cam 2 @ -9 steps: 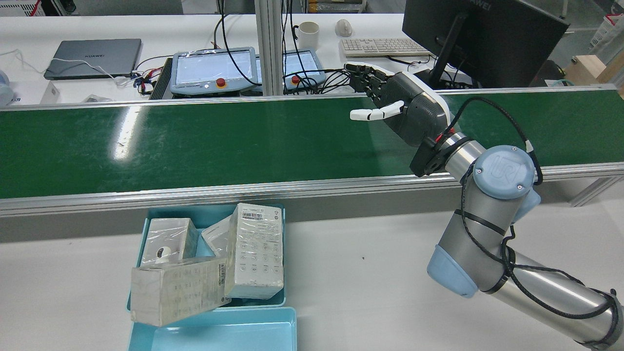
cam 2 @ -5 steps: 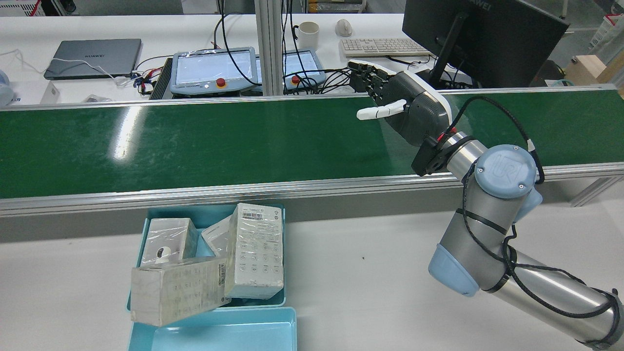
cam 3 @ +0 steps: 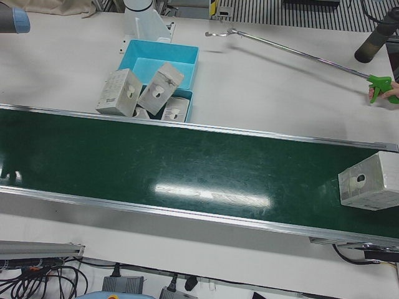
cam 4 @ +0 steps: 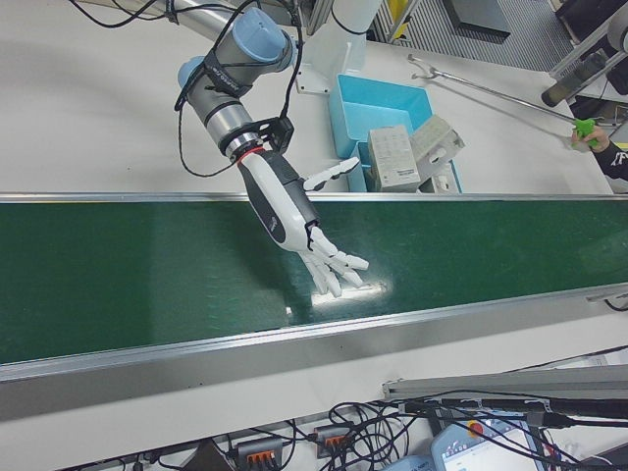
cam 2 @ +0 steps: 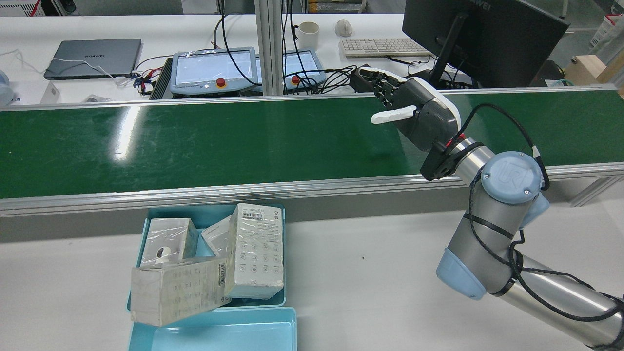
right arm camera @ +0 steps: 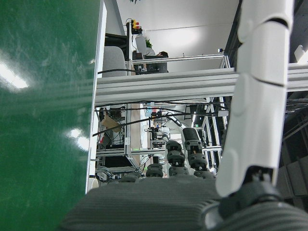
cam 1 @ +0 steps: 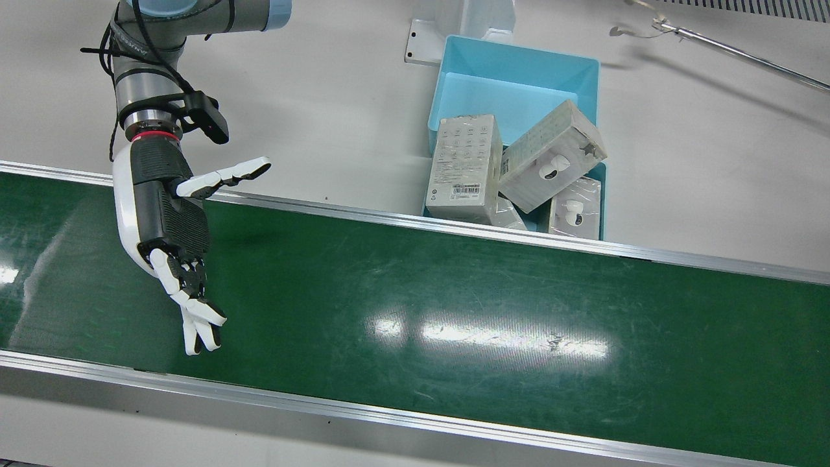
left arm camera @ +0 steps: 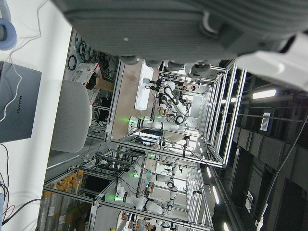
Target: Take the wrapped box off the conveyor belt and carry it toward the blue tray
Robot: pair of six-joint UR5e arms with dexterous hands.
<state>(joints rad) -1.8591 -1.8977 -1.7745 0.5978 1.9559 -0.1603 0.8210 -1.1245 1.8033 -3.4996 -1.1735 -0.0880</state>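
Now the right hand (cam 1: 170, 227) hangs over the belt (cam 1: 454, 285), empty, palm turned sideways, fingers (cam 1: 198, 321) stretched toward the belt's far rail and thumb splayed out toward the tray side. In the rear view the same hand (cam 2: 419, 114) reaches across the green surface from the table, its arm (cam 2: 492, 214) bent above the near rail. Nothing lies on the belt beneath or just beside it. The box (cam 3: 369, 180) to be picked sits well apart, at the far end of the belt on the robot's left side, seen only in the left-front view, lying nearer the belt's inner edge. The tray (cam 1: 515, 71) stands on the white table just beside the belt's inner rail, between the two ends; it is crowded with wrapped boxes (cam 1: 465, 167) piled and tilted, some leaning over its rim. A second tray (cam 2: 214, 331) touches it on the robot's side. The left hand shows only in its own camera as a grey housing, so whether it is spread or clenched cannot be told. A long reach tool (cam 3: 299, 53) with a green handle lies over the table beyond the tray.
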